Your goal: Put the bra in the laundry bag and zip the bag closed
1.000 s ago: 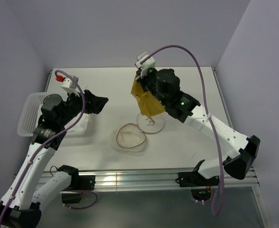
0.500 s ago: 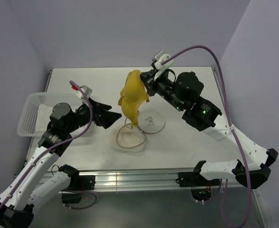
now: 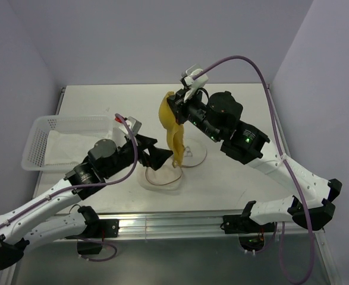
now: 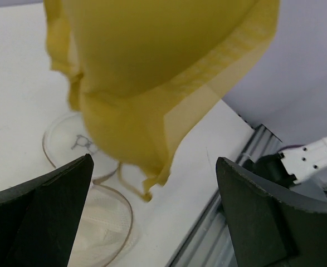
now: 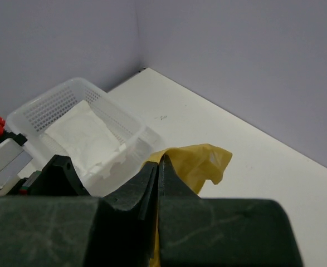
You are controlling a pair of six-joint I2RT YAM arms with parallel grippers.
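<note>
Bra (image 3: 175,138) pinched in right gripper (image 3: 174,108), hanging over unzipped laundry bag (image 3: 162,177); left gripper (image 3: 159,156) spread, empty; basket (image 3: 36,142) holds white cloth (image 3: 67,148).

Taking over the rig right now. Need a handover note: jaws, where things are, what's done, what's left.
Right gripper: jaws shut on the top of the mustard-yellow padded fabric bra, which hangs in the air.
Left gripper: jaws open, holding nothing, beside the bra's lower end.
Round white mesh laundry bag: on the table, roughly under the bra, unzipped, its lid flipped open behind it.
Done: bra lifted.
Left: lower the bra into the bag, close the lid, zip it.
</note>
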